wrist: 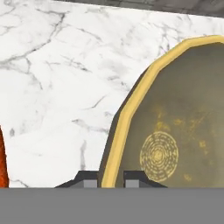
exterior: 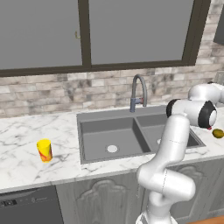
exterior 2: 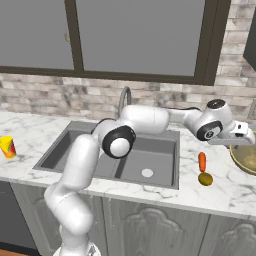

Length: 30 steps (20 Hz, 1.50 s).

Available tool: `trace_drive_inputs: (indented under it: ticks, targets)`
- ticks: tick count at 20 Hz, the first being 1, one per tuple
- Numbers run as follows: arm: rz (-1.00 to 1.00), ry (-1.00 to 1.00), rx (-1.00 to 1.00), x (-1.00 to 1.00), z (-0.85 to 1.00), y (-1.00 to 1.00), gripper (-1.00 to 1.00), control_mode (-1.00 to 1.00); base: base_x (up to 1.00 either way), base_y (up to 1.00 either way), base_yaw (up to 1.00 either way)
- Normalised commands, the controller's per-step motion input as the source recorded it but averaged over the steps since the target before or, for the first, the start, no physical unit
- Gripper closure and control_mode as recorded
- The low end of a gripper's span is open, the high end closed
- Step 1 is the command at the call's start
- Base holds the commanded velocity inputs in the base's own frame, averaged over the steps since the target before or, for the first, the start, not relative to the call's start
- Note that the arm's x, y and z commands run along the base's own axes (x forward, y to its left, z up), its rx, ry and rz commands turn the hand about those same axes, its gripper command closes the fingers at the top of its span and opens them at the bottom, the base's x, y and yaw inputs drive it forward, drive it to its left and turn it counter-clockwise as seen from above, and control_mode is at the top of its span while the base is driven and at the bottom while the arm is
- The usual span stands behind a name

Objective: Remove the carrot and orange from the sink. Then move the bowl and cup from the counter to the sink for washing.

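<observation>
Hand view has the gripper [wrist: 111,177] pinching the bowl [wrist: 175,131] rim, 1 finger each side; bowl spreads toward 2 o'clock, carrot off at 9 o'clock.

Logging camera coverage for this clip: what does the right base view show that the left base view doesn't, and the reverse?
Right base view alone: the carrot lying on the counter right of the sink, and part of the bowl at the frame edge, with the tool at its rim. Left base view alone: the faucet unobstructed, plus the left basin open to view. Shared: the sink, the yellow cup on the counter left of it, the orange out on the right counter, and the window behind.
</observation>
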Motion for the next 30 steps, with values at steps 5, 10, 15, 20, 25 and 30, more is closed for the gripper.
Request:
trace_drive_inputs:
  ticks: [5,10,15,20,25,30]
  targets:
    - [0.10,0.00,-0.15,0.00,0.45,0.14,1.00,-1.00,0.00,0.00,0.00]
    - [0.13,0.00,-0.07,-0.08,0.38,0.19,1.00,-1.00,0.00,0.00,0.00]
    - [0.13,0.06,-0.03,-0.09,0.41,0.19,1.00,-1.00,0.00,0.00,0.00]
    - [0.12,0.08,0.00,-0.23,0.27,0.21,1.00,-1.00,0.00,0.00,0.00]
    - [0.12,0.09,0.00,-0.28,0.19,0.22,1.00,-1.00,0.00,0.00,0.00]
    - [0.13,0.05,0.00,-0.21,0.15,0.28,1.00,-1.00,0.00,0.00,0.00]
